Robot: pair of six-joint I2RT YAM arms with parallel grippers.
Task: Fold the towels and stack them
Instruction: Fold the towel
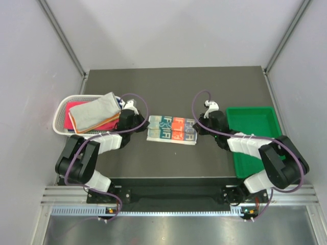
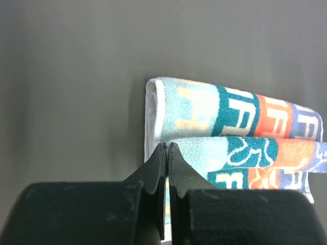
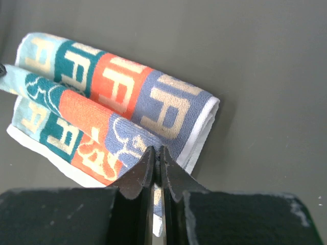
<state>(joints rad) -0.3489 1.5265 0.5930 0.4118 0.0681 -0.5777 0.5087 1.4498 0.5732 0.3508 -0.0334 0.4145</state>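
Terry cloth with light blue, teal, orange and grey-blue blocks and cream letters, the printed towel (image 1: 172, 129) is lying folded into a long narrow band on the dark grey surface (image 1: 173, 87), just to the right of the white mesh basket (image 1: 60, 115). The left gripper (image 2: 167, 147) is standing at the towel end nearer to the basket, and the right gripper (image 3: 156, 150) at the end farther from it. Both pairs of jaws are closed. A thin strip of light cloth is showing in each slit, so they seem to be pinching the near flap of the printed towel.

I am judging that this towel is in the middle of its folding: it is already doubled lengthwise, but it is looking too long for a stack and is asking for one more fold across. The other towels (image 1: 94, 112), a grey one over orange, pink-red and blue ones, are lying in a loose heap inside the basket and are waiting for their turn. The green plastic tray (image 1: 253, 115), far to the right of the basket, is holding no towel, so no stack is begun there.
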